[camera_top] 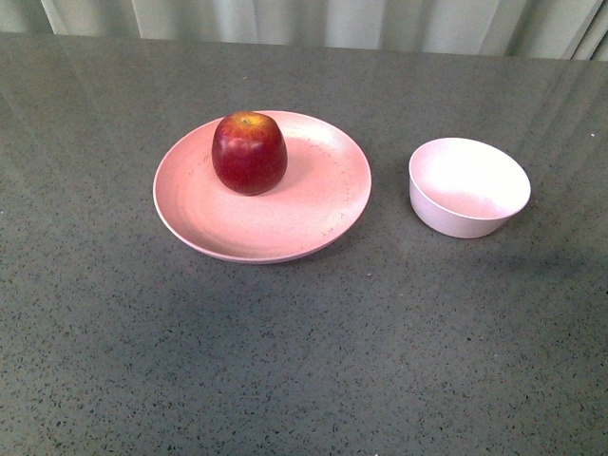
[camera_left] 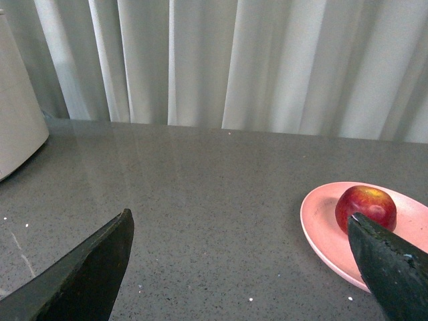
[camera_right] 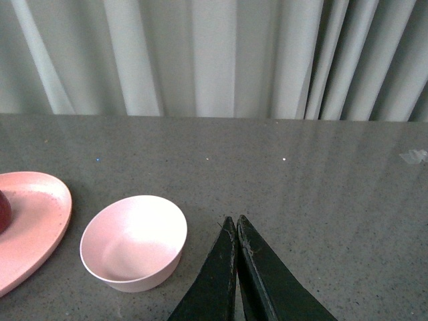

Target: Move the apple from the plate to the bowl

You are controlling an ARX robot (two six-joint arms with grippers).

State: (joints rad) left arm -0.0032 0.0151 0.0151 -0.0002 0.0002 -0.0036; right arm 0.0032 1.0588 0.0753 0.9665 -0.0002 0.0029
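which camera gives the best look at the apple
The front view: the apple shows whole and unblocked, sitting on the plate. The left wrist view has it smaller, partly hidden by a jaw of the left gripper. The right wrist view catches only a dark sliver at the picture's edge.

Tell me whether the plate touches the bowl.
Apart. The front view shows a strip of grey table between the plate and the bowl.

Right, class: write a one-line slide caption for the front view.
Red apple on a pink plate, empty pale bowl beside it, on a grey table.
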